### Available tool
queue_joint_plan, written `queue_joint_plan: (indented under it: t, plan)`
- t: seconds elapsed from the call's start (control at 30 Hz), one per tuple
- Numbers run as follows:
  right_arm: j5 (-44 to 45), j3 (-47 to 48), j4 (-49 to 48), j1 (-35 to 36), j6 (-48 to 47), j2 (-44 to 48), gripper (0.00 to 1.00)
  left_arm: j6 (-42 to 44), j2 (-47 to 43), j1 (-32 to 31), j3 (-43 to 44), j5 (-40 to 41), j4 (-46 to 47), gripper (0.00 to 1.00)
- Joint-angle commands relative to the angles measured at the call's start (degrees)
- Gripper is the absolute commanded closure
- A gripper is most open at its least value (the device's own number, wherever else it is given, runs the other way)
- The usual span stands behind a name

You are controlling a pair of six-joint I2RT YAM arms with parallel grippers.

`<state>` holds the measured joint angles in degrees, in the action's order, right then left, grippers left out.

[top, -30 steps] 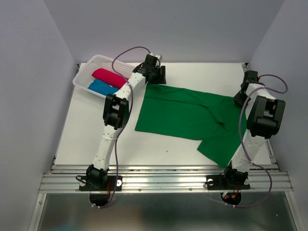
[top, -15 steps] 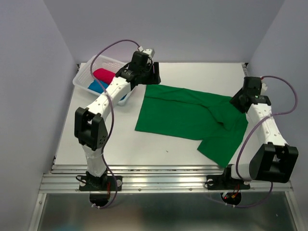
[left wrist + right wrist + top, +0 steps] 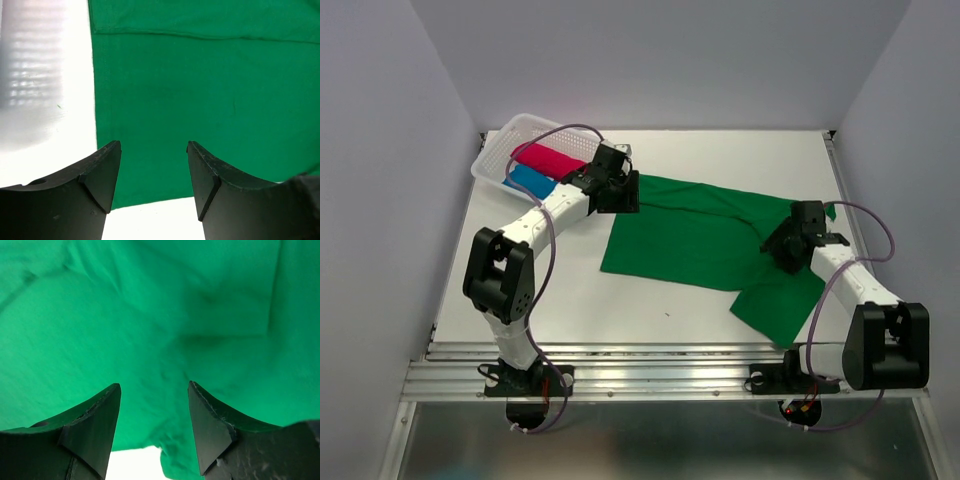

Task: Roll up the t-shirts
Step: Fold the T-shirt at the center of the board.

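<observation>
The right pincer [image 3: 786, 252] hides part of the rumpled green t-shirt [image 3: 690, 235].

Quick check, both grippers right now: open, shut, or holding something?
Left gripper: open, empty, over the green t-shirt near its left edge.
Right gripper: open, empty, over the same shirt.

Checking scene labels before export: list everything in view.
green shirt: 1, deep green, spread on table, right side rumpled
pink shirt: 1, crimson-pink, rolled, in basket
blue shirt: 1, bright blue, rolled, in basket beside pink shirt
basket: 1, white lattice, table's far left corner
table: 1, white
left gripper: 1, black, open, over green shirt's left edge
right gripper: 1, black, open, over green shirt's right side
</observation>
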<state>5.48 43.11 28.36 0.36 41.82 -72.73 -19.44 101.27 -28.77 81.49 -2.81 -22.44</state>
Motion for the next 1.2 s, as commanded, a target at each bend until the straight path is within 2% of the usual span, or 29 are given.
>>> queue_joint_plan:
  t: [0.0, 0.27, 0.4, 0.63, 0.93, 1.17]
  plan:
    - [3.4, 0.5, -9.0, -0.3, 1.9, -1.3, 0.38, 0.5, -2.1, -0.3, 2.8, 1.1, 0.8, 0.34]
    - [4.5, -0.7, -13.6, -0.3, 3.7, -4.6, 0.38, 1.1, -0.7, -0.2, 4.6, 1.7, -0.2, 0.34]
    - [5.4, -1.3, -13.9, -0.3, 4.4, -4.4, 0.38, 1.3, -0.6, -0.3, 5.2, 1.7, -0.4, 0.34]
    - [7.0, -4.0, -14.5, -0.3, 6.3, -2.9, 0.31, 1.8, -0.5, -0.3, 5.7, 2.0, -1.0, 0.34]
    - [7.8, -9.0, -22.3, -0.3, 7.0, -1.9, 0.29, 1.9, -0.4, -0.3, 6.0, 2.0, -1.1, 0.34]
    - [7.7, -8.1, -25.0, -0.3, 6.6, -1.5, 0.29, 2.0, 0.2, -0.8, 6.9, 2.0, -1.5, 0.34]
